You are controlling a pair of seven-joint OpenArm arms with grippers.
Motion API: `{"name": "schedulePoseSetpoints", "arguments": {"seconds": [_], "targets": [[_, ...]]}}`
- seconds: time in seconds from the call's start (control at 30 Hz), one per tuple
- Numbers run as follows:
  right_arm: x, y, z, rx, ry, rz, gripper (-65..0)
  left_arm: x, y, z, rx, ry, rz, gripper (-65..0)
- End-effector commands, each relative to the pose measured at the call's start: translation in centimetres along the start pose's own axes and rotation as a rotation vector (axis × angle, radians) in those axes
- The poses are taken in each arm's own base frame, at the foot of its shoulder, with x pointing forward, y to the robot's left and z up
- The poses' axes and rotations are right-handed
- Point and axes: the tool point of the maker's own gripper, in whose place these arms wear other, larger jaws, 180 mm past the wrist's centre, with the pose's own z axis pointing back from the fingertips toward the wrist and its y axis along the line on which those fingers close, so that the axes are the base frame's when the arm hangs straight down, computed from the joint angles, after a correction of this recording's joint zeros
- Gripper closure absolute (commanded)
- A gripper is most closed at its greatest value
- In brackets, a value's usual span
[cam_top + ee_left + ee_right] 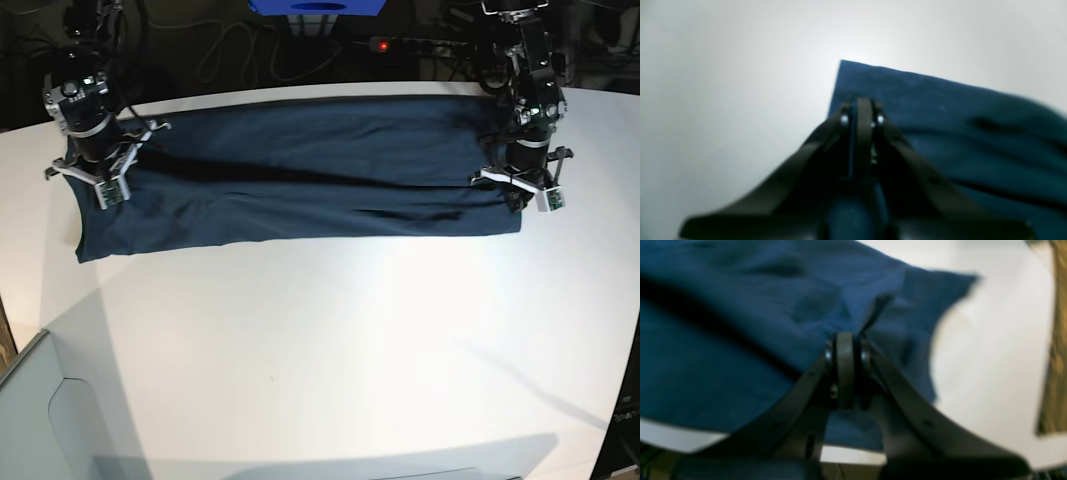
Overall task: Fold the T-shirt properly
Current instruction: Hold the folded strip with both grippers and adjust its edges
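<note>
The dark navy-teal T-shirt (300, 180) lies as a long, creased band across the far half of the white table (330, 350). In the base view my left gripper (518, 196) sits at the band's right end. The left wrist view shows this gripper (862, 103) shut on the T-shirt (957, 133) near a cloth corner, a strip of fabric between its fingers. My right gripper (100, 185) is at the band's left end. Close up, that gripper (845, 340) is shut on a bunched fold of the T-shirt (740, 340), with a flap of cloth hanging past it.
A blue box (320, 8), cables and a power strip with a red light (382, 45) lie behind the table's far edge. A pale grey panel (50, 420) stands at the near left corner. Brown floor (1053, 340) shows past the table edge.
</note>
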Motion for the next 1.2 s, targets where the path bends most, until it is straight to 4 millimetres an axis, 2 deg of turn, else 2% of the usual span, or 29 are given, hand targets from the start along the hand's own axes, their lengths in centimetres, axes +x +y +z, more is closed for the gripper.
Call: {"name": "schedulePoseSetpoints", "arguments": {"seconds": [0.0, 0.13, 0.4, 0.47, 0.63, 0.73, 0.87, 0.9, 0.97, 1.03, 1.1, 1.17], "targets": [[1.0, -0.7, 0.3, -0.027, -0.038, -0.011, -0.2, 2.0, 0.7, 0.2, 0.013, -0.061, -0.006, 0.0], [1.0, -1.7, 0.5, -0.057, -0.049, -0.032, -0.1, 2.5, 1.7, 0.3, 0.038, -0.075, 0.004, 0.0], [0.9, -1.0, 0.5, -0.050, -0.059, -0.058, -0.3, 2.1, 1.5, 0.3, 0.034, -0.065, 0.002, 0.0], [0.9, -1.0, 0.5, -0.048, -0.057, -0.056, -0.5, 1.4, 1.7, 0.6, 0.037, -0.049, -0.002, 0.0], [-1.1, -0.3, -0.7, -0.019, -0.003, -0.081, -0.8, 0.9, 1.5, 1.1, 0.032, -0.038, -0.004, 0.0], [-1.3, -0.4, -1.0, -0.019, 0.003, -0.089, -7.0, 0.8, 1.4, 1.5, 0.031, -0.037, -0.010, 0.0], [-1.2, -0.4, -0.7, -0.020, 0.000, -0.084, -24.2, 0.2, 1.6, 1.8, 0.033, -0.022, -0.013, 0.0], [-1.0, -0.6, -0.6, -0.026, -0.006, -0.082, -28.2, 0.1, 1.6, 1.8, 0.034, -0.019, -0.014, -1.7], [-0.3, -0.8, -0.2, -0.035, -0.026, -0.074, -36.1, 0.0, 1.7, 1.9, 0.034, -0.018, -0.015, -10.8], [0.6, -1.2, 0.3, -0.049, -0.051, -0.062, -40.5, 0.0, 1.8, 2.0, 0.039, -0.017, -0.013, -20.4], [1.3, -2.1, 1.0, -0.081, -0.074, -0.062, -42.4, 0.1, 1.6, 2.1, 0.035, -0.021, -0.016, -27.9], [2.0, -2.5, 1.4, -0.103, -0.095, -0.077, -42.4, 0.0, 1.8, 2.5, 0.037, -0.019, -0.024, -30.7]]}}
